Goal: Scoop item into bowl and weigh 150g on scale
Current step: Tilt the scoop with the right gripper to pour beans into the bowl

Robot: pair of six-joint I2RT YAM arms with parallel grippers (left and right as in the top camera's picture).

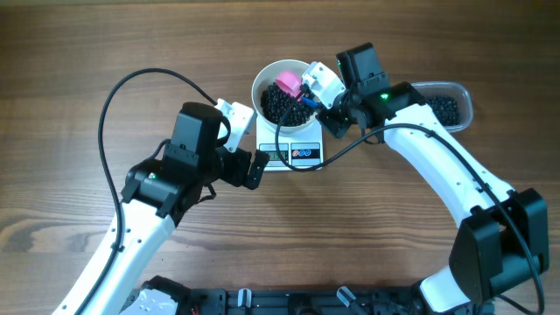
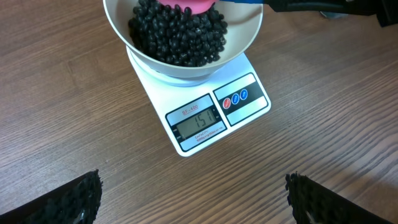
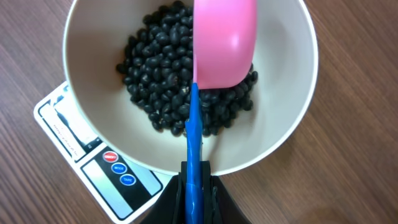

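The white bowl (image 1: 257,94) (image 2: 249,43) (image 3: 93,56) stands on the small white scale (image 1: 290,154) (image 2: 186,144) (image 3: 68,134), and its display (image 2: 198,121) reads 151. Black beans (image 1: 276,105) (image 2: 180,34) (image 3: 155,68) fill the bottom of the bowl. A pink scoop (image 1: 287,84) (image 2: 189,5) (image 3: 225,43) lies tilted over the beans. My right gripper (image 1: 312,97) (image 3: 194,193) is shut on its blue handle (image 3: 194,137). My left gripper (image 1: 248,142) (image 2: 193,199) hovers wide open left of the scale, with nothing between its fingers (image 2: 74,199).
A clear plastic tub (image 1: 459,90) with more black beans (image 1: 444,108) sits at the right, partly under my right arm. Cables loop over the wooden table beside both arms.
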